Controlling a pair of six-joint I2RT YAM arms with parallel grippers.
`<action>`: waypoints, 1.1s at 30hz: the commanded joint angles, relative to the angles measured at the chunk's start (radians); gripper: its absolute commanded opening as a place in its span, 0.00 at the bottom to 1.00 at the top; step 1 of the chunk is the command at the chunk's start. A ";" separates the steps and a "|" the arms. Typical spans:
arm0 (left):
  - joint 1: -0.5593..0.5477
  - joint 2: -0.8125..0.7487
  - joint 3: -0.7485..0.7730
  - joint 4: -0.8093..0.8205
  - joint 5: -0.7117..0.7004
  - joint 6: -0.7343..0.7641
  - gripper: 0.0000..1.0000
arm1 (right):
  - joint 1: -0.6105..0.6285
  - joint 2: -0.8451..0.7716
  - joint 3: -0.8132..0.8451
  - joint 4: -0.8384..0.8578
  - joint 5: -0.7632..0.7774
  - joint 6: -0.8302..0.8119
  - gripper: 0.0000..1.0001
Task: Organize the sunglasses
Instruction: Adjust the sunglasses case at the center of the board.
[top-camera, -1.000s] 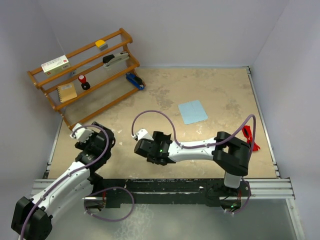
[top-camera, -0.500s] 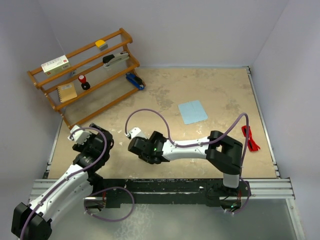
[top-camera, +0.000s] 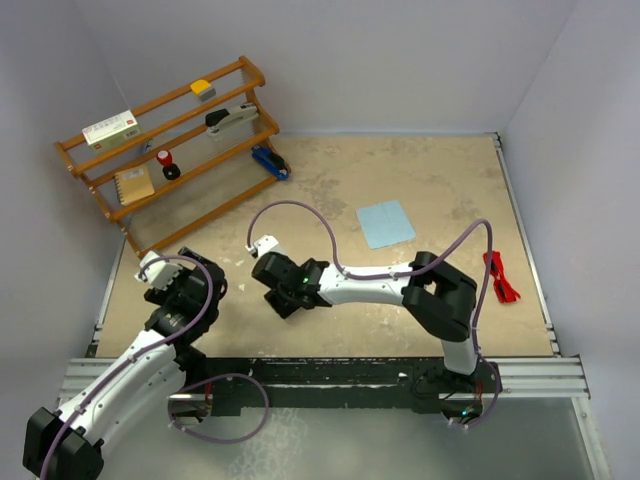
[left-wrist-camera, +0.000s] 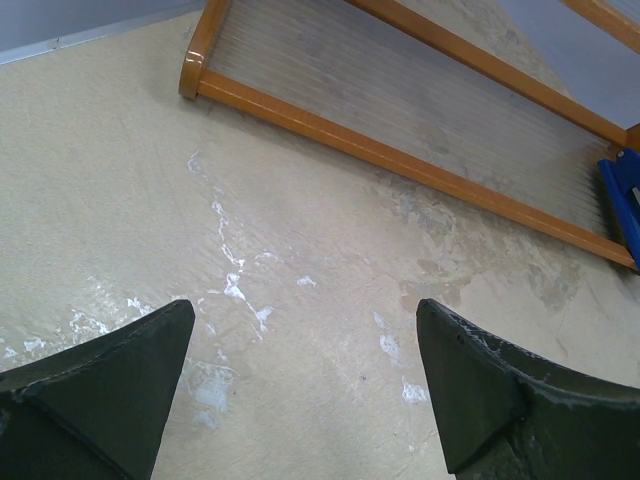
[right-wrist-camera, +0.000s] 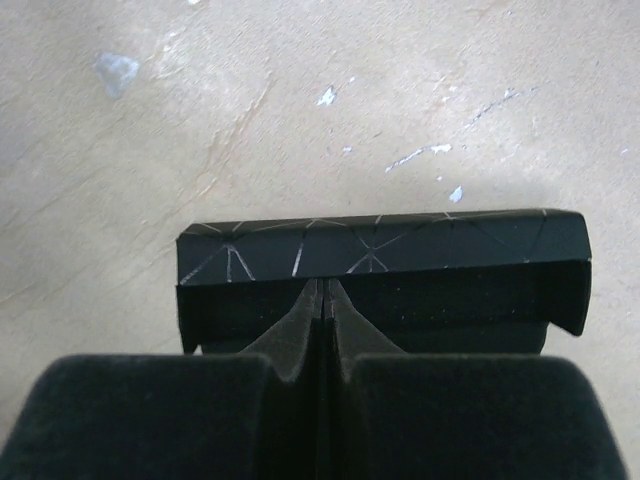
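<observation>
We watch the right arm (top-camera: 370, 288) swing further left across the desk (top-camera: 440, 180), fingers (right-wrist-camera: 290, 340) leading; its elbow no longer overlaps the red sunglasses (top-camera: 500, 277).

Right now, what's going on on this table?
The right gripper is shut, with its tips at the flap of a black case on the table. Whether it pinches the flap is unclear. The left gripper hangs open near the shelf, holding nothing. The red sunglasses lie untouched by the right edge, away from both grippers.
</observation>
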 joint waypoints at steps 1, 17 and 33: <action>0.005 -0.004 0.034 -0.006 -0.025 -0.004 0.90 | -0.025 0.023 0.055 0.015 -0.027 -0.030 0.00; 0.005 0.000 0.032 -0.005 -0.021 0.000 0.90 | -0.137 0.079 0.116 0.047 -0.051 -0.056 0.00; 0.005 0.008 0.028 0.005 -0.019 0.006 0.90 | -0.257 0.144 0.203 0.035 -0.060 -0.094 0.00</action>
